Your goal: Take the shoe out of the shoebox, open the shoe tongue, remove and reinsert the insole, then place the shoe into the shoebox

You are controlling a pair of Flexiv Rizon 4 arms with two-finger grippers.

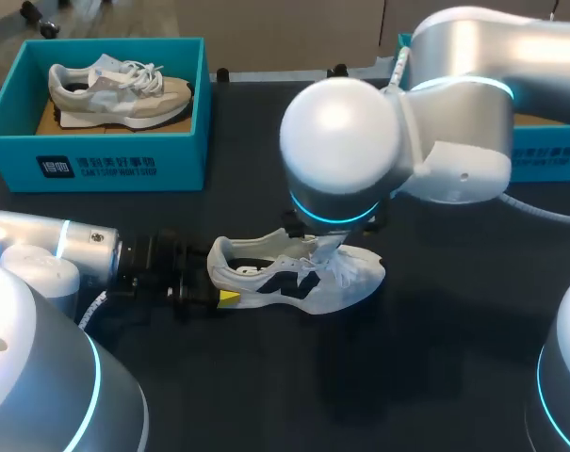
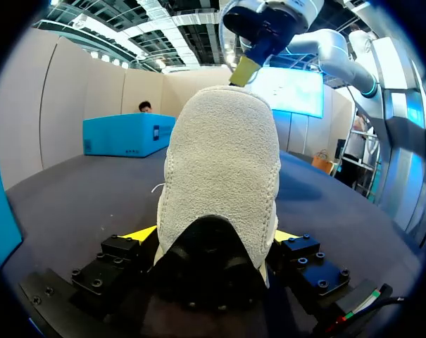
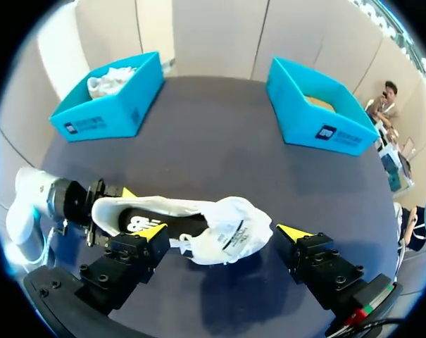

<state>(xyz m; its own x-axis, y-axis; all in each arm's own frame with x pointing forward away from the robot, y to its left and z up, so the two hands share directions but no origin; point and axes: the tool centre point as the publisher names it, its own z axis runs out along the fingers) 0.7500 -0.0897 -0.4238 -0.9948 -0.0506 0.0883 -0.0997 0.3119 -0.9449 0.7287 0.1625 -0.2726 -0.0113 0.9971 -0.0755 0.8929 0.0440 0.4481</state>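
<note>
A white shoe [image 1: 299,278] with black side marks stands on its sole in the middle of the dark table, toe pointing right. My left gripper [image 1: 219,294] comes in from the left and is shut on its heel. In the left wrist view the suede heel [image 2: 220,162] fills the gap, with a yellow tip pressed against each side. My right gripper [image 3: 225,230] hangs open over the shoe [image 3: 198,229], its fingers spread wide above the laces and tongue. One of its yellow fingertips [image 2: 245,70] shows above the shoe's collar. In the head view the right wrist [image 1: 341,151] hides most of those fingers.
At the back left stands a teal shoebox [image 1: 96,165] with a beige shoe [image 1: 120,89] inside. A second teal shoebox [image 1: 548,155] sits at the back right, partly behind my right arm. Bare dark tabletop lies in front of the shoe.
</note>
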